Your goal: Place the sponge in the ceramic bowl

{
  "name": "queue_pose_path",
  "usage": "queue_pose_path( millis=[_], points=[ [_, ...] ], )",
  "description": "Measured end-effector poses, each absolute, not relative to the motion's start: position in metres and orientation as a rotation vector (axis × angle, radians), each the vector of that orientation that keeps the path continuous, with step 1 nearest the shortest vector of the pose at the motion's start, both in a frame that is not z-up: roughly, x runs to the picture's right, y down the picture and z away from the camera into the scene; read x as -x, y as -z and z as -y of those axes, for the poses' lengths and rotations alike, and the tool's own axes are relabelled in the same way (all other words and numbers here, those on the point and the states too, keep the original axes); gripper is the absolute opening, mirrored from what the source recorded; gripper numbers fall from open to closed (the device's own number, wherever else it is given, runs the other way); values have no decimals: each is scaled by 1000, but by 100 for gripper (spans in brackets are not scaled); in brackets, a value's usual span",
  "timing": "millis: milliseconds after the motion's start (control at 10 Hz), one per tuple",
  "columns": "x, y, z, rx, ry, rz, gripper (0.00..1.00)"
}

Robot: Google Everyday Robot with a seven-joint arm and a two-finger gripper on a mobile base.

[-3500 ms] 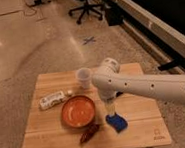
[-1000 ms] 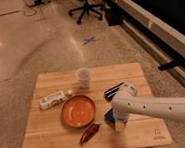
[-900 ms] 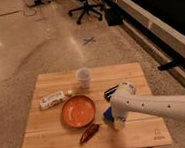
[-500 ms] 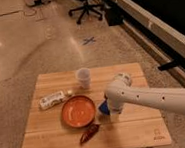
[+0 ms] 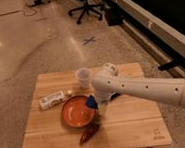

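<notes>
Fingers of the gripper (image 5: 95, 105) pinch the small bright-blue soft sponge (image 5: 90, 102), which hangs just at the right rim of the wide, shallow, glossy orange-red ceramic bowl (image 5: 76, 113). The bowl's inside shows only its glaze. Just a blue wedge of the sponge shows, the rest hidden by the wrist. A small translucent cup (image 5: 83, 77) stands behind the bowl, its contents unclear. A dark-red chili-shaped object (image 5: 89, 134) lies in front, a white packet (image 5: 52, 99) to the left, all on the wooden table (image 5: 137, 129). The white arm (image 5: 148, 90) is cut off at the right edge.
</notes>
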State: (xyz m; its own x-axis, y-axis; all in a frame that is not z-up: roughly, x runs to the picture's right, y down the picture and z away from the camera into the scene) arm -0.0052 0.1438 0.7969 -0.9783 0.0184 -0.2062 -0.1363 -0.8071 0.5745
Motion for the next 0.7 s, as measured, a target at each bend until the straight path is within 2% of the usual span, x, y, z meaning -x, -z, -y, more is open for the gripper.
queue_pose_path(
  millis=[200, 400, 600, 700],
  points=[
    [36, -797, -138, 378, -2817, -927, 30],
    [73, -797, -135, 486, -2721, -913, 51],
    [91, -798, -136, 553, -2657, -910, 71],
    [94, -799, -136, 573, -2640, -912, 78]
  ],
)
